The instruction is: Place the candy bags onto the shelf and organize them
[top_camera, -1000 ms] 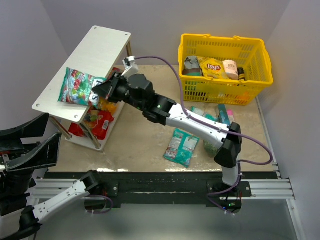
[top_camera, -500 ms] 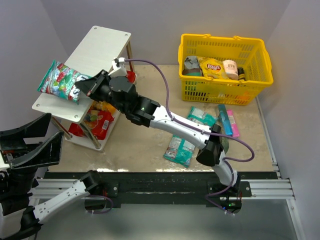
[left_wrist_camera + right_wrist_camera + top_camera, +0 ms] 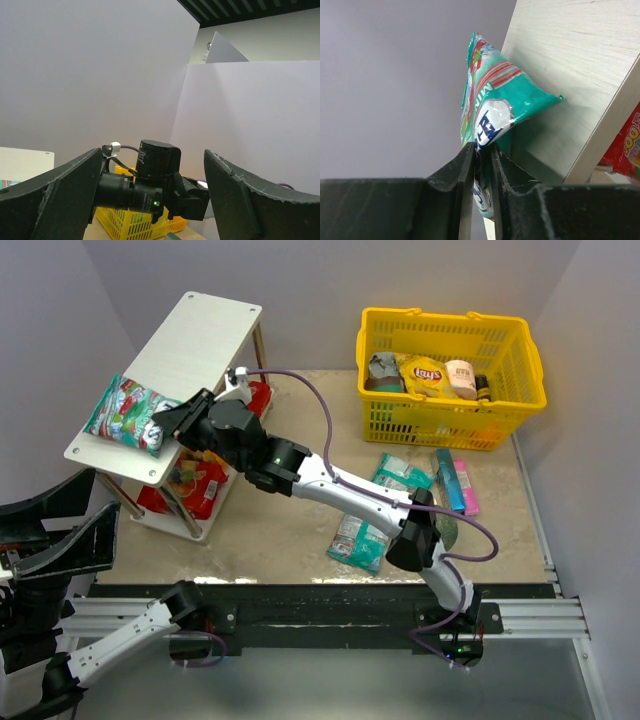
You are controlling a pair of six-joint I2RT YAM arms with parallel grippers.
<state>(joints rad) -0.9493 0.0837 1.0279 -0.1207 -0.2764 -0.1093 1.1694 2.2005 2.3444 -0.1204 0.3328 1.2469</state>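
Observation:
A green-white candy bag (image 3: 125, 412) (image 3: 495, 95) lies on the near end of the shelf's white top (image 3: 195, 340) (image 3: 580, 60). My right gripper (image 3: 165, 423) (image 3: 482, 147) is at the bag's right edge. Its jaws stand slightly parted, open, with the bag's sealed edge still between them. Red and orange candy bags (image 3: 195, 485) fill the lower tier, and one red bag (image 3: 625, 145) shows under the top board. Teal candy bags (image 3: 362, 533) (image 3: 400, 472) lie on the table. My left gripper (image 3: 75, 525) (image 3: 152, 152) hangs open and empty at the near left, off the table.
A yellow basket (image 3: 440, 318) (image 3: 125, 225) at the back right holds a Lay's bag (image 3: 425, 373) and other items. Blue and pink packets (image 3: 455, 480) lie in front of it. My right arm (image 3: 340, 480) (image 3: 150, 185) stretches across the table toward the shelf.
The right gripper swung the green-white bag out past the shelf's left edge, then brought it back onto the top board. Its jaws have begun to part. The left arm barely moved.

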